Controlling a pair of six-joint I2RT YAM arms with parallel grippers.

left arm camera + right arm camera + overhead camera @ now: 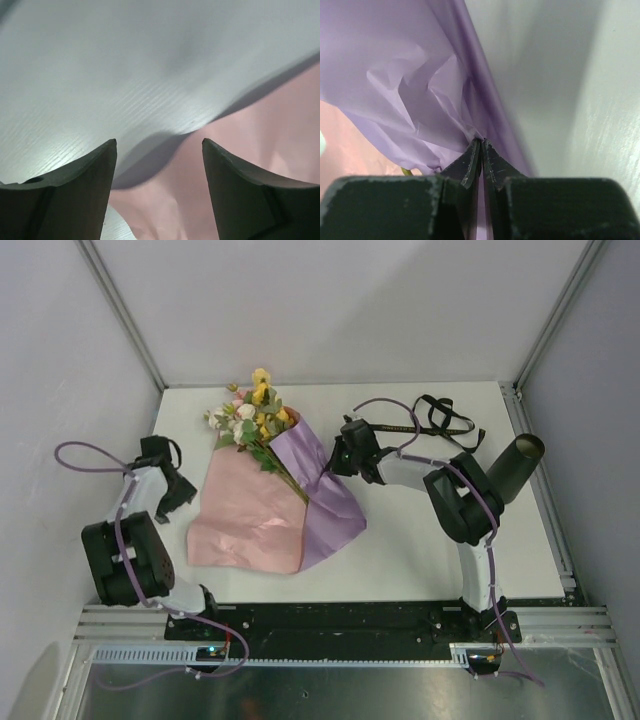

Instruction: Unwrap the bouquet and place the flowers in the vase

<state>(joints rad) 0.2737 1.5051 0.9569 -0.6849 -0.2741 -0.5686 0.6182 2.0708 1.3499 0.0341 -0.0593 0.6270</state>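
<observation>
The bouquet lies untied on the left half of the table. Its flowers [252,412] point to the back, with thin green stems running down over the paper wrap [250,515], which is spread pink side up. A lilac flap [322,490] stands up on the right. My right gripper [331,468] is shut on that lilac paper [420,85], pinching a fold at its fingertips [482,141]. My left gripper [188,497] is open at the wrap's left edge, with pink paper [240,150] showing between and below its fingers [102,170]. The dark vase [516,464] is at the far right.
The loose black ribbon [446,418] lies at the back right, behind my right arm. White walls and a metal frame close in the table on three sides. My right arm's elbow [462,502] sits close to the vase.
</observation>
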